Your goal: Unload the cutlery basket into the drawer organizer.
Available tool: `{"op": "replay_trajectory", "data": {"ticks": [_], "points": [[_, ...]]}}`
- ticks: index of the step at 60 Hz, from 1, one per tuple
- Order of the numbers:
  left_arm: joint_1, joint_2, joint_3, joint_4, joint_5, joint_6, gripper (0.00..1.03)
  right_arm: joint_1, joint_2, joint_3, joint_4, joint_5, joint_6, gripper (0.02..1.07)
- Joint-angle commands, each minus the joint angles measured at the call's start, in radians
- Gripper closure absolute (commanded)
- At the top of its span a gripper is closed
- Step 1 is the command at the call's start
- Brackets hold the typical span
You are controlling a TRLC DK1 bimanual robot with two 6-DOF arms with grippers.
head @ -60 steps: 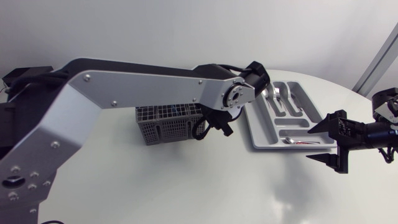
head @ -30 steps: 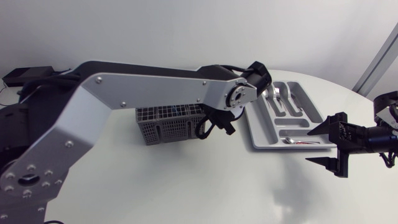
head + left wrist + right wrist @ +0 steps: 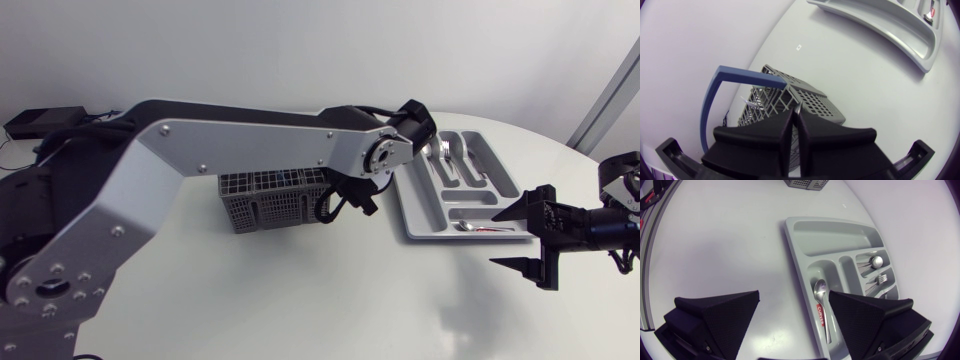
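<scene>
Cutlery basket (image 3: 272, 198) grey mesh, organizer (image 3: 440, 215) smooth plastic, left gripper (image 3: 795, 111) seemingly closed, right gripper (image 3: 495, 238) spread

**Change over the last second.** Our right gripper (image 3: 491, 240) has drawn slightly back and toward the table's near edge. The drawer organizer (image 3: 418, 210) now lies a little farther ahead of its fingertips. The broad near link of our left arm (image 3: 120, 210) has swung, bringing its elbow joint slightly nearer its own gripper.
</scene>
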Motion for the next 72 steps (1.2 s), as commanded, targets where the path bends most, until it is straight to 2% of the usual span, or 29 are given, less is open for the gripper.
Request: {"op": "replay_trajectory", "data": {"ticks": [1,13,36,42,55,61,65,72], "points": [[-0.003,-0.028,0.001,0.001,0.002,-0.011,1.00,-0.010,-0.010,-0.028,0.014,-0.003,-0.029,0.07],[-0.025,-0.117,-0.045,0.041,0.000,0.004,1.00,-0.010,-0.019,-0.035,0.012,-0.004,-0.029,0.07],[-0.049,-0.318,-0.225,0.205,-0.040,0.067,1.00,-0.010,-0.048,-0.060,0.014,-0.018,-0.034,0.07],[-0.060,-0.370,-0.265,0.258,-0.066,0.104,1.00,-0.009,-0.082,-0.063,0.012,-0.047,-0.008,0.07],[-0.069,-0.465,-0.308,0.330,-0.064,0.115,1.00,0.004,-0.197,-0.072,0.015,-0.133,0.115,0.07],[-0.045,-0.513,-0.317,0.359,0.043,0.079,1.00,0.039,-0.260,-0.077,0.026,-0.162,0.239,0.07],[-0.005,-0.528,-0.318,0.357,0.167,0.012,1.00,0.080,-0.317,-0.097,0.043,-0.165,0.333,0.07],[0.053,-0.533,-0.318,0.331,0.327,-0.082,1.00,0.166,-0.433,-0.160,0.157,-0.153,0.543,0.07]]}}
